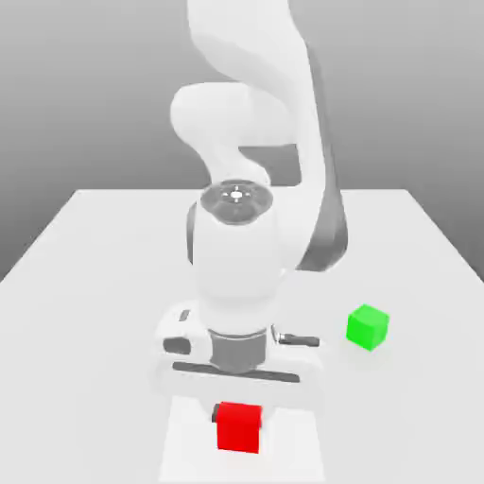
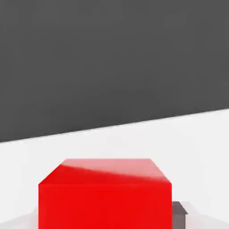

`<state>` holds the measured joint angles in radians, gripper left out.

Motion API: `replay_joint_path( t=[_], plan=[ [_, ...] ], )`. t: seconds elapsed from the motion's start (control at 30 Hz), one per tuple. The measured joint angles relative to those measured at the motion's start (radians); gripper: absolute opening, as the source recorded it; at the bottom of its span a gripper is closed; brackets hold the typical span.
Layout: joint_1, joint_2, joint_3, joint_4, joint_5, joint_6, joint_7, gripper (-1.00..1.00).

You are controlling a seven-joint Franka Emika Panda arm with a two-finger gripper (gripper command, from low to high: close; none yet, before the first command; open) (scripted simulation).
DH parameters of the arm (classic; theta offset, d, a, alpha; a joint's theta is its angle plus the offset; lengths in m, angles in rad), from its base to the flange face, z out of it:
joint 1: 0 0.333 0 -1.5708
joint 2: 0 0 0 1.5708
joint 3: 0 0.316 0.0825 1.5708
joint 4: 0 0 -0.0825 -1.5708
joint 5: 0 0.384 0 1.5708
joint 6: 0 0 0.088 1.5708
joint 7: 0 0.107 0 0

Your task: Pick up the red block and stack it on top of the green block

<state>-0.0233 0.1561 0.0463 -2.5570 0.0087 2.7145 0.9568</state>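
One arm (image 1: 248,189) bends down, tool (image 1: 238,402) directly above the red block (image 1: 238,427).

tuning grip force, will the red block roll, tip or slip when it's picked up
The red block is a flat-faced cube, so it probably won't roll, and being as wide as it is tall it should resist tipping. Its edges look crisp and undeformed, so it is likely rigid. The faces look smooth and somewhat glossy, so a light squeeze might let it slip.

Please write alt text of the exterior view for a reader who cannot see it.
A white robot arm reaches down over a red block near the front of a white table. A green block sits apart on the table, toward the exterior view's right.
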Motion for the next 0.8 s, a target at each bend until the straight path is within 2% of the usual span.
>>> replay_joint_path(
  t=[0.2,0.5,0.6,0.8],
  plan=[
    [0.233,-0.21,0.13,-0.159,0.156,-0.044,0.263,-1.0],
    [0.435,-0.499,0.37,-0.418,0.324,-0.071,0.729,-1.0],
    [0.416,-0.487,0.438,-0.456,0.293,-0.027,0.83,-1.0],
    [0.286,-0.329,0.526,-0.46,0.132,0.122,0.948,-1.0]
  ],
)
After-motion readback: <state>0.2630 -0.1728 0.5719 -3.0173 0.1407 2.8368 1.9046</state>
